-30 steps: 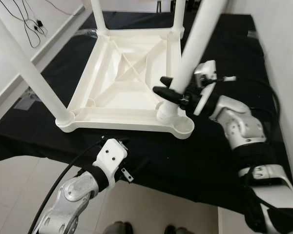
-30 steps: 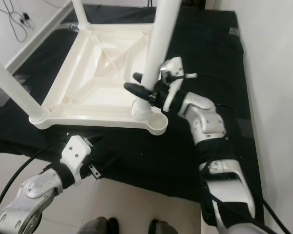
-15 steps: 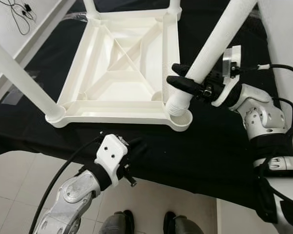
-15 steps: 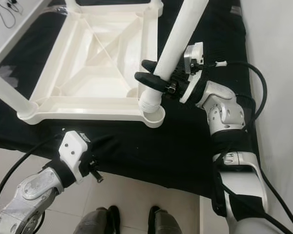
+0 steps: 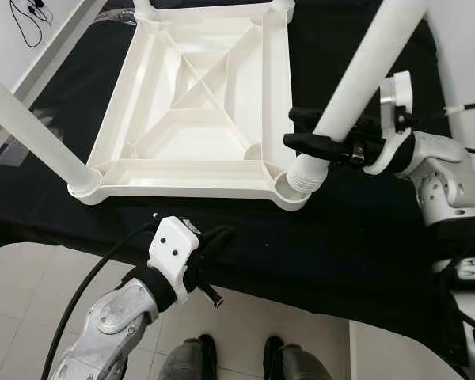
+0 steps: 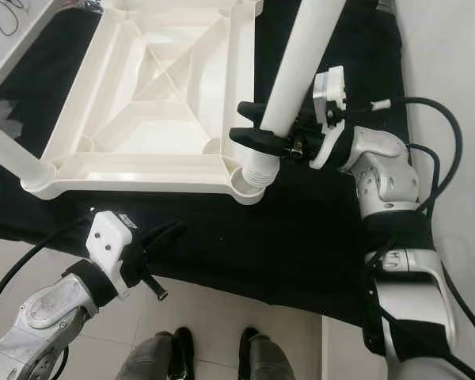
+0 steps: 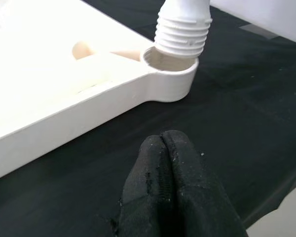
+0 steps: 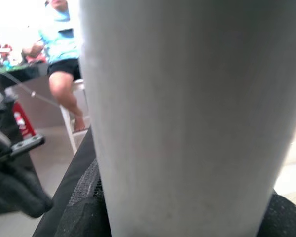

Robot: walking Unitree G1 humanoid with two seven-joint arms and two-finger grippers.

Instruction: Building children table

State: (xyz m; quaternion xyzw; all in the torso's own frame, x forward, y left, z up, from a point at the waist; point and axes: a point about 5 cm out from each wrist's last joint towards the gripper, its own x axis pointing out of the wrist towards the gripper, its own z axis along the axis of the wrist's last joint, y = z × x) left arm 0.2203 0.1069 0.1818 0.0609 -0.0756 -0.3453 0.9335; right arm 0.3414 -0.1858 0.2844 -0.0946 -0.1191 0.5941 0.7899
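Left eye view: upturned white plastic children's table top point(image 5: 198, 111), ribbed underside up, lying on a black cloth-covered work surface point(image 5: 356, 237). White plastic tube legs already standing in three corner sockets, the near-left one point(image 5: 32, 127) slanting up out of frame. Fourth white tube leg with a threaded end point(image 5: 356, 87) tilted, thread resting at the rim of the near-right round corner socket point(image 5: 293, 188), not upright in it. Right gripper point(image 5: 321, 131) clamped around that leg just above the thread, one black finger on either side. Left gripper point(image 5: 210, 241) low at the near edge of the cloth, just in front of the table top, touching nothing of it. Grey tiled floor point(image 5: 253, 317) below, with a pair of dark shoes point(image 5: 237, 356) at the bottom edge.

Right eye view: same layout; threaded leg end point(image 6: 260, 168) leaning into the corner socket, right gripper's fingers point(image 6: 257, 138) wrapped about the tube.

Left wrist view: two black fingertips point(image 7: 167, 163) pressed together, nothing between them, over the black cloth; beyond them the corner socket point(image 7: 170, 74) with the ribbed thread point(image 7: 182, 32) sitting askew at its mouth.

Right wrist view: white tube point(image 8: 187, 113) very close, a black finger point(image 8: 84, 217) hugging it; behind, blurred, a seated person in a light blue top point(image 8: 61, 42).
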